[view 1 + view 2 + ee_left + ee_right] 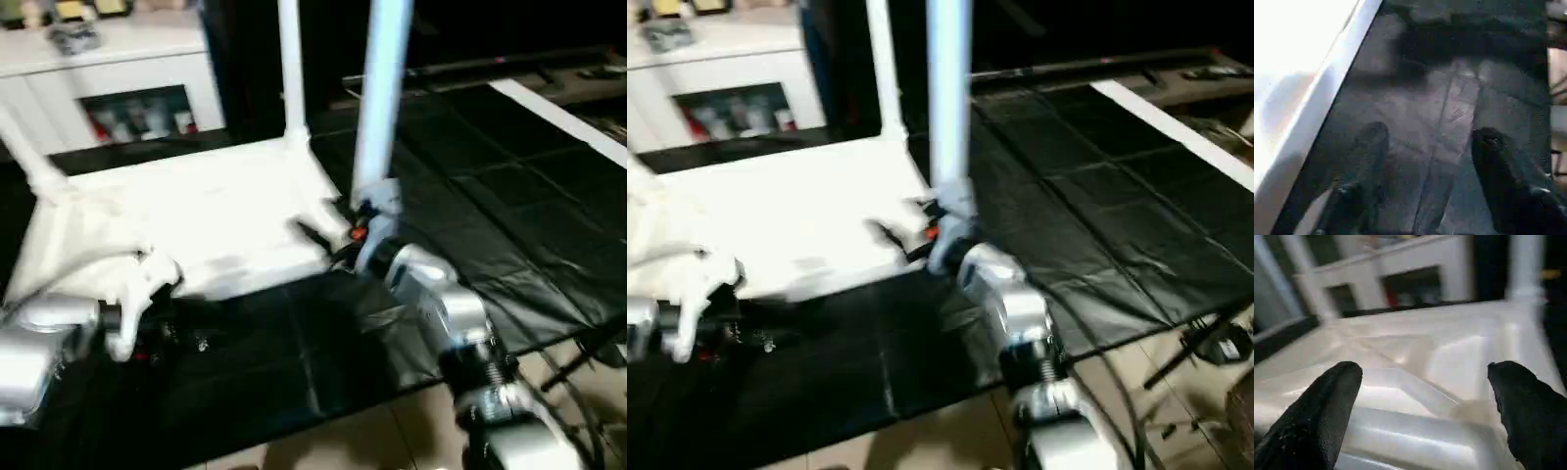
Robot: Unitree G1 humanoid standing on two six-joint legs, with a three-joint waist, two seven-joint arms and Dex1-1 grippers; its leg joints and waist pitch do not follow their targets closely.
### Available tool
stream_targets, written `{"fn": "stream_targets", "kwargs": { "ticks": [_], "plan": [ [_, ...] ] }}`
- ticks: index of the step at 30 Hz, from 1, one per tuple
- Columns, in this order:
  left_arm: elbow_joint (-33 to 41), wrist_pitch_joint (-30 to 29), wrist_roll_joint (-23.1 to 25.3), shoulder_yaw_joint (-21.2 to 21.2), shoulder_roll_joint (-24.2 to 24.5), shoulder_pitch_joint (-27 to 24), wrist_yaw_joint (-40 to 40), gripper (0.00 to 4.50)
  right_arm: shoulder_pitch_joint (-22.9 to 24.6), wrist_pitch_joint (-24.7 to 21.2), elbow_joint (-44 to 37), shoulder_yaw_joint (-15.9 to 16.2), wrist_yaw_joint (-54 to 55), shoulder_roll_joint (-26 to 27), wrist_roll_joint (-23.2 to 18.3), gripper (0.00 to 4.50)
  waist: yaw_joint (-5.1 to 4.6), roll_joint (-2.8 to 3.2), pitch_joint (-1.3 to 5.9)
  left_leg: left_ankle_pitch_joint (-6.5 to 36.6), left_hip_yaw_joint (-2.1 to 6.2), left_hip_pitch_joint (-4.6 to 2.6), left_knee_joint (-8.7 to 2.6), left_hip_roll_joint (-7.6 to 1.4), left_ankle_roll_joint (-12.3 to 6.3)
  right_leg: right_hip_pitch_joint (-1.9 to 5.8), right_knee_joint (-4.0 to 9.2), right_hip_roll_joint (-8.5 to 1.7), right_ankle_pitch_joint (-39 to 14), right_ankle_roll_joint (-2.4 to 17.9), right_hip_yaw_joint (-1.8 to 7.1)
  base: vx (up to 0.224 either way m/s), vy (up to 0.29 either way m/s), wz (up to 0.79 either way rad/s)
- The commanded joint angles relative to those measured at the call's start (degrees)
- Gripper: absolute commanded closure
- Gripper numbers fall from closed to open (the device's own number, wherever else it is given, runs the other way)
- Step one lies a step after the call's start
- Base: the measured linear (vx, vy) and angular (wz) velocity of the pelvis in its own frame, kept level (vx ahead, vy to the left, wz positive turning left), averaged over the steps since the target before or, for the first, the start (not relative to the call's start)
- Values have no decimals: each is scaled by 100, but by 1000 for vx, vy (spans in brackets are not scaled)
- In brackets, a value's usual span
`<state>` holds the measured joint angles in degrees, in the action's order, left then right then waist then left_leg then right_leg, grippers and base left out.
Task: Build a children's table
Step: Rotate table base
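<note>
The children's table lies upside down on the black mat, its white top point(196, 215) showing the ribbed underside point(1415, 357). One leg point(291, 69) stands in the far corner and another point(377, 98) in the near right corner. A third leg point(29, 157) leans at the left corner. My right gripper point(328, 235) is at the near right corner, beside that leg's base, open with its fingers point(1327, 396) spread over the ribs. At the top's near left edge my left gripper point(171, 323) hangs open above the mat, with nothing between its fingers point(1369, 147).
A white cabinet point(118, 69) with a glass-fronted shelf stands behind the table. The black mat point(470, 196) stretches right to a white strip point(558, 117). Pale floor point(372, 431) and dark cables point(1205, 343) lie past the mat's near edge.
</note>
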<state>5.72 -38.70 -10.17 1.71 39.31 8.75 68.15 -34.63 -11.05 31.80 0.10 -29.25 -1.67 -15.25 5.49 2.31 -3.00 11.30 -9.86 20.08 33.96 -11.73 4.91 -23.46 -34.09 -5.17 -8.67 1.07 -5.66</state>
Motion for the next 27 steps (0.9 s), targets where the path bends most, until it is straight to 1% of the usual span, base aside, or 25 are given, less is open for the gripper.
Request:
{"fn": "stream_targets", "kwargs": {
  "ticks": [1, 2, 3, 4, 5, 6, 7, 8, 9, 10, 11, 12, 13, 14, 15, 16, 17, 18, 19, 20, 21, 25, 27],
  "plan": [
    [176, -174, 128, -115, -155, 130, -440, 123, -233, 233, 358, -237, 295, -137, 67, 0, -52, 81, 287, 2129, 37, -156, -498, -111, 175, 145, 514, -288, -2839, 783, 292, 0, 0, 0],
    [166, -177, 138, -134, -169, 140, -464, 109, -244, 239, 375, -243, 297, -145, 67, 0, -61, 84, 284, 2160, 47, -140, -506, -110, 174, 166, 506, -280, -2843, 774, 284, 0, 0, 0],
    [158, -198, 153, -182, -198, 160, -532, 95, -274, 254, 427, -261, 301, -162, 68, 0, -53, 68, 294, 2151, 54, -133, -504, -103, 149, 179, 514, -291, -2857, 734, 284, 0, 0, 0],
    [104, -139, 291, -350, -204, 186, -646, 92, -324, 335, 531, -257, 269, -171, 92, 0, -72, 56, 300, 2060, 65, -74, -509, -95, 110, 217, 494, -298, -2797, 714, 286, 0, 0, 0],
    [104, -139, 291, -350, -204, 186, -646, 86, -324, 335, 531, -257, 269, -171, 92, 0, -78, 63, 312, 1983, 72, -55, -513, -95, 78, 231, 489, -300, -2756, 690, 284, 0, 0, 0],
    [-79, -15, 481, -463, -241, 283, -827, 76, -328, 382, 558, -244, 252, -178, 112, 0, -83, 58, 322, 1890, 64, -52, -499, -88, 55, 231, 488, -296, -2677, 698, 287, 0, 0, 0],
    [-155, 35, 554, -498, -262, 326, -915, 62, -333, 409, 581, -241, 247, -180, 122, 0, -81, 69, 323, 1857, 59, -53, -492, -82, 43, 224, 488, -288, -2646, 700, 289, 0, 0, 0],
    [-253, 96, 635, -531, -291, 382, -1025, 62, -341, 445, 616, -239, 246, -180, 134, 0, -81, 64, 328, 1825, 50, -65, -486, -80, 38, 219, 491, -286, -2618, 709, 293, 0, 0, 0],
    [-353, 90, 678, -542, -340, 460, -1160, 52, -345, 493, 660, -247, 244, -180, 151, 0, -82, 102, 333, 1760, 55, -51, -478, -77, 43, 230, 475, -289, -2531, 741, 290, 0, 0, 0],
    [-501, 71, 750, -596, -403, 585, -1366, 44, -356, 599, 762, -256, 261, -205, 179, 0, -83, 88, 356, 1631, 54, -33, -472, -80, 53, 252, 449, -279, -2291, 800, 285, 0, 0, 0],
    [-583, 76, 783, -624, -442, 643, -1439, 44, -352, 629, 785, -255, 249, -227, 186, 0, -79, 116, 363, 1606, 60, -35, -469, -83, 62, 252, 425, -281, -2191, 843, 283, 0, 0, 0],
    [-624, 87, 806, -640, -464, 672, -1479, 33, -350, 642, 794, -256, 243, -241, 188, 0, -82, 108, 360, 1598, 51, -40, -467, -78, 57, 247, 433, -269, -2136, 875, 281, 0, 0, 0],
    [-726, 94, 832, -671, -514, 740, -1579, 10, -362, 681, 838, -276, 259, -269, 196, 0, -77, 97, 369, 1554, 57, -25, -469, -89, 52, 271, 401, -273, -1960, 960, 282, 0, 0, 0],
    [-796, 104, 844, -693, -544, 784, -1646, 4, -375, 710, 875, -294, 275, -285, 200, 0, -81, 125, 372, 1555, 47, -32, -460, -87, 52, 258, 397, -262, -1831, 1009, 280, 0, 0, 0],
    [-948, 202, 895, -730, -594, 854, -1756, 4, -399, 738, 916, -326, 284, -312, 191, 0, -73, 161, 376, 1572, 51, -39, -453, -85, 60, 259, 387, -265, -1768, 1043, 280, 0, 0, 0],
    [-1014, 261, 930, -745, -614, 881, -1803, 2, -406, 744, 923, -339, 285, -323, 186, 0, -82, 130, 378, 1590, 49, -27, -454, -81, 55, 276, 385, -260, -1696, 1082, 275, 0, 0, 0],
    [-1110, 349, 999, -789, -618, 918, -1854, 0, -418, 755, 945, -361, 305, -341, 188, 0, -83, 119, 378, 1571, 51, -5, -452, -77, 46, 301, 373, -271, -1660, 1101, 277, 0, 0, 0],
    [-1217, 445, 1053, -819, -645, 962, -1914, 0, -430, 767, 968, -386, 315, -369, 190, 0, -84, 116, 377, 1561, 53, 3, -453, -71, 28, 308, 382, -271, -1691, 1088, 274, 0, 0, 0],
    [-1283, 504, 1078, -832, -665, 983, -1946, 0, -435, 780, 988, -399, 318, -382, 192, 0, -81, 115, 380, 1560, 46, -20, -445, -69, 19, 295, 392, -272, -1747, 1070, 274, 0, 0, 0],
    [-1373, 592, 1121, -843, -707, 1023, -2034, 0, -435, 808, 1011, -415, 325, -395, 206, 0, -91, 156, 377, 1587, 44, -24, -444, -77, 32, 290, 399, -274, -1746, 1077, 274, 0, 0, 0],
    [-1424, 643, 1144, -844, -736, 1047, -2091, 0, -434, 828, 1026, -423, 328, -401, 216, 0, -92, 126, 381, 1569, 44, -15, -441, -74, 25, 308, 394, -274, -1740, 1076, 271, 0, 0, 0],
    [-1507, 853, 1115, -760, -861, 1099, -2322, 0, -375, 906, 1030, -390, 311, -432, 261, 0, -88, 127, 376, 1535, 41, -12, -435, -81, -1, 300, 398, -282, -1798, 1089, 270, 0, 0, 0],
    [-1540, 995, 1031, -685, -910, 1099, -2418, 0, -341, 949, 1034, -374, 297, -430, 249, 0, -84, 112, 379, 1506, 42, -9, -436, -87, -23, 298, 393, -283, -1780, 1097, 270, 0, 0, 0]
  ]
}}
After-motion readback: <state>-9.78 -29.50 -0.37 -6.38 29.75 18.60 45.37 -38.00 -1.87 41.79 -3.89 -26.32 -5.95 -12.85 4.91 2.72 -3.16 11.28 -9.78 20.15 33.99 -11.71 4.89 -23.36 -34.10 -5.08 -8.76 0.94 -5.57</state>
